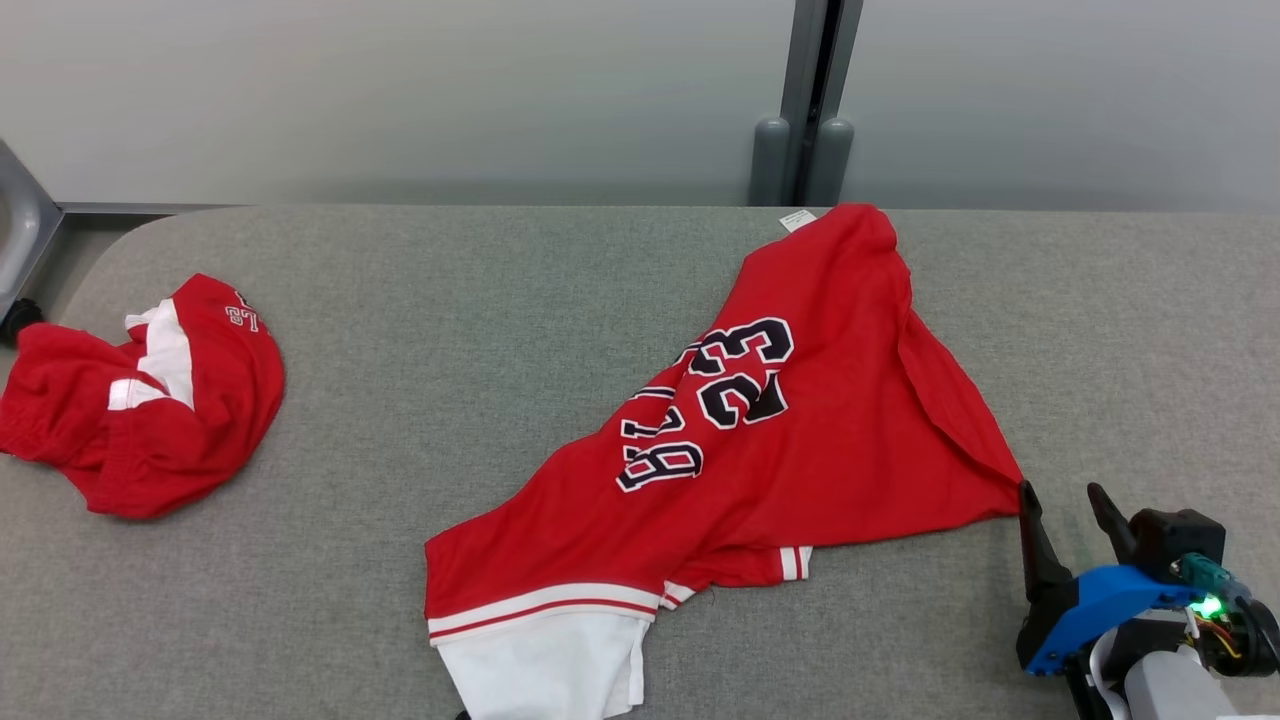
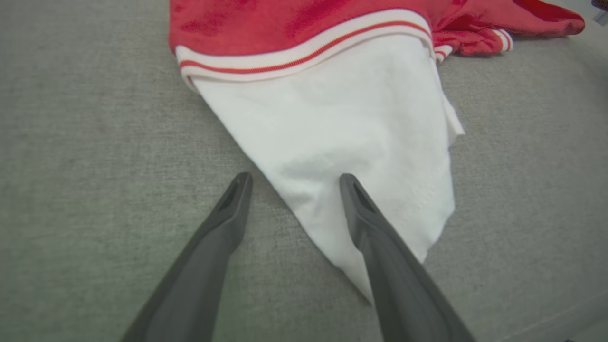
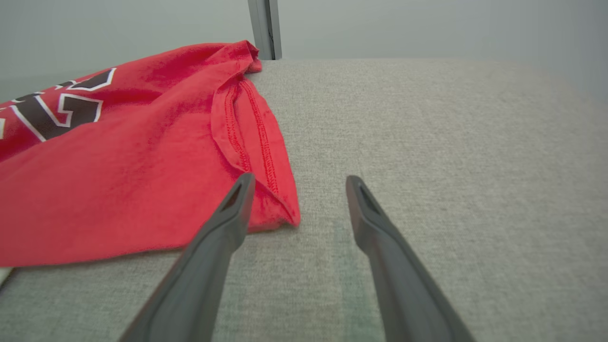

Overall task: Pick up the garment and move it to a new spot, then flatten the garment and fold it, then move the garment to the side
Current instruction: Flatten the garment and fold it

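The garment (image 1: pixel 820 440) is a red jersey with a black "23". It lies spread at a slant across the grey padded table (image 1: pixel 480 300), its white lower part (image 1: pixel 550 665) at the near edge. In the left wrist view my left gripper (image 2: pixel 294 179) is open just above that white part (image 2: pixel 356 118); one finger is over the cloth and the other over bare table. My right gripper (image 1: pixel 1065 495) is open at the jersey's right corner. In the right wrist view that red corner (image 3: pixel 280 209) lies beside the left finger of the right gripper (image 3: pixel 299 179), and nothing is gripped.
A second red and white garment (image 1: pixel 140 400) lies crumpled at the table's left end. A grey post (image 1: pixel 810 100) stands behind the far edge, against a pale wall. Bare table stretches right of the jersey (image 3: pixel 451 142) and between the two garments.
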You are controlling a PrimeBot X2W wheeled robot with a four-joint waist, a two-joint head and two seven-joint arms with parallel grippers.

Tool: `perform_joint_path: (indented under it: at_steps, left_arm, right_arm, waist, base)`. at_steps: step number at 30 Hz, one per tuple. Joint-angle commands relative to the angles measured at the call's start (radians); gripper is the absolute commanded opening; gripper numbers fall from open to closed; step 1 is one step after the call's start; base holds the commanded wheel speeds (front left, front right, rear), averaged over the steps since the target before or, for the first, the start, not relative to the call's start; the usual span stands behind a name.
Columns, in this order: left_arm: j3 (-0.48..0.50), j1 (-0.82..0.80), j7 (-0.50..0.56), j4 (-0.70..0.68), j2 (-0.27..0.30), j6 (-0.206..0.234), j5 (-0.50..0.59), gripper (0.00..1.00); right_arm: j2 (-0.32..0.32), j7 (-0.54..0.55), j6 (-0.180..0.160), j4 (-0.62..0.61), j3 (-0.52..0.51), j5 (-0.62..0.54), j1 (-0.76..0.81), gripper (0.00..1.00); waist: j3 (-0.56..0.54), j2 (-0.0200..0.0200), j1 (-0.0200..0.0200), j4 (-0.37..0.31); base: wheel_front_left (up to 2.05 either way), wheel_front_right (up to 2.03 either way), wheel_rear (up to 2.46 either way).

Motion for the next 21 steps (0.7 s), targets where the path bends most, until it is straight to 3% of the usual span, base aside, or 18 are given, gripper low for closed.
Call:
perform_joint_path:
  at_steps: [1, 16, 17, 18, 19, 20, 21]
  left_arm:
    - [-0.016, -0.012, 0.009, 0.004, 0.004, -0.002, -0.012, 1.00]
    - [-0.118, -0.101, 0.006, 0.043, 0.005, -0.002, -0.075, 1.00]
    - [-0.119, -0.109, 0.003, 0.048, 0.005, -0.002, -0.079, 1.00]
    - [-0.121, -0.116, 0.000, 0.052, 0.005, -0.002, -0.080, 1.00]
    - [-0.124, -0.123, -0.002, 0.056, 0.004, -0.002, -0.085, 1.00]
    - [-0.125, -0.130, -0.005, 0.060, 0.003, -0.002, -0.089, 1.00]
    - [-0.126, -0.136, -0.007, 0.065, 0.002, -0.002, -0.093, 0.88]
  right_arm:
    - [-0.007, -0.005, 0.000, 0.015, 0.000, 0.003, -0.026, 1.00]
    - [0.011, -0.008, 0.000, 0.260, 0.017, 0.025, -0.141, 1.00]
    - [0.014, -0.006, 0.000, 0.278, 0.020, 0.031, -0.145, 0.95]
    - [0.016, -0.006, 0.000, 0.294, 0.026, 0.034, -0.149, 0.73]
    - [0.017, -0.006, 0.000, 0.303, 0.030, 0.040, -0.155, 0.45]
    - [0.018, -0.006, 0.000, 0.308, 0.033, 0.048, -0.159, 0.28]
    - [0.019, -0.006, 0.000, 0.308, 0.036, 0.056, -0.163, 0.00]
  waist:
    - [0.002, 0.0000, -0.0001, -0.001]
    - [0.022, 0.0000, -0.0001, 0.009]
    - [0.023, 0.0000, -0.0001, 0.009]
    - [0.024, 0.0000, -0.0001, 0.010]
    - [0.025, 0.0000, -0.0001, 0.010]
    - [0.026, 0.0000, -0.0001, 0.010]
    - [0.026, 0.0000, -0.0001, 0.009]
  base:
    - [0.00, 0.00, 0.00]
    - [0.00, 0.00, 0.00]
    - [0.00, 0.00, 0.00]
    - [0.00, 0.00, 0.00]
    - [0.00, 0.00, 0.00]
    - [0.00, 0.00, 0.00]
    - [0.00, 0.00, 0.00]
